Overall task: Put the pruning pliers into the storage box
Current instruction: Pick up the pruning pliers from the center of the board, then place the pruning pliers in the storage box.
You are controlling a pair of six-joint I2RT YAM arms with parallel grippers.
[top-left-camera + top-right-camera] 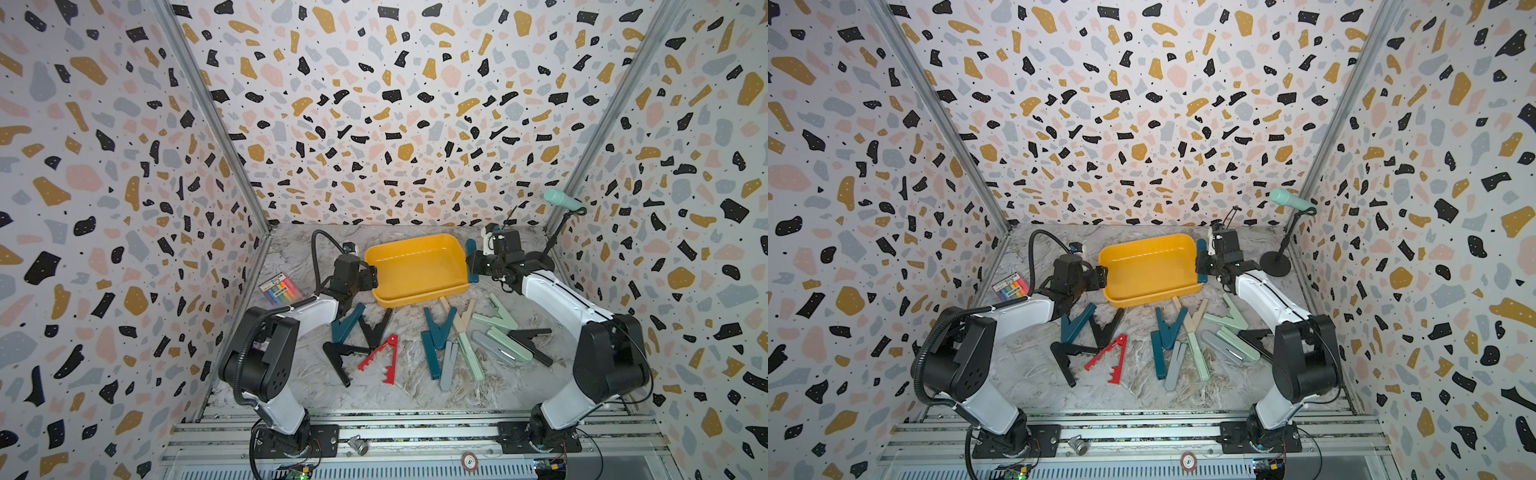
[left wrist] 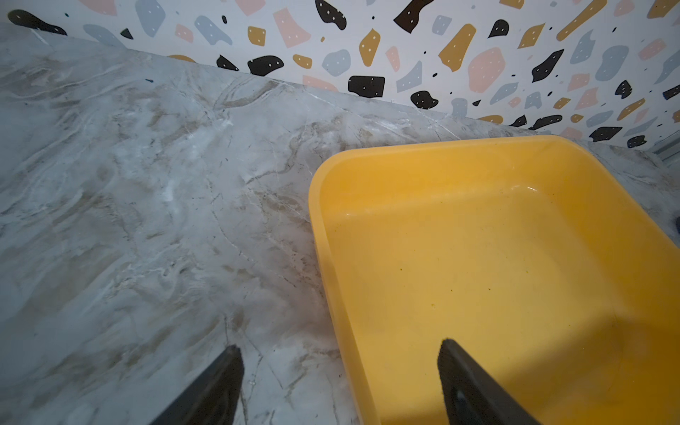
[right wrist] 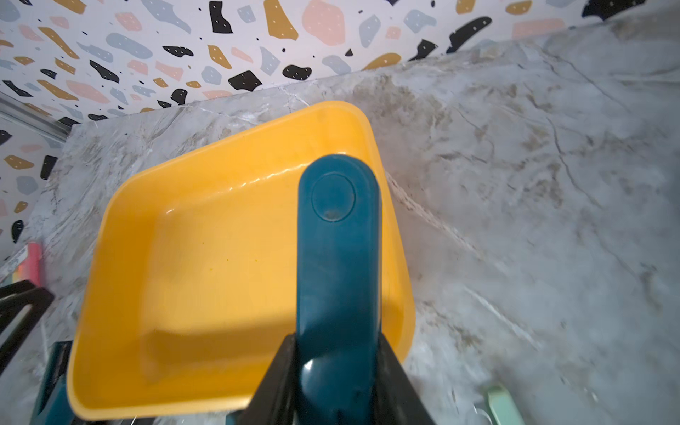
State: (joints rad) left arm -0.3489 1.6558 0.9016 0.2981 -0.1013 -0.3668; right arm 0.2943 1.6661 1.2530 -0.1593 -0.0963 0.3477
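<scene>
Marble tabletop [image 1: 299,386], yellow storage box [image 3: 184,257] empty, and my right gripper [image 3: 336,368] is clamped on teal pruning pliers [image 3: 336,257], long axis pointing across the box's right rim, box floor leftward. Meanwhile my left gripper [image 2: 340,347] gapes wide, empty, straddling the left wall.

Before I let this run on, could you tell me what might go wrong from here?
1. The right gripper holds the teal pliers at the storage box's right wall, not clearly over its floor; released here, they might catch the rim or drop outside.
2. The left gripper stands open astride the box's left wall; a sideways move could shove or tip the box.
</scene>
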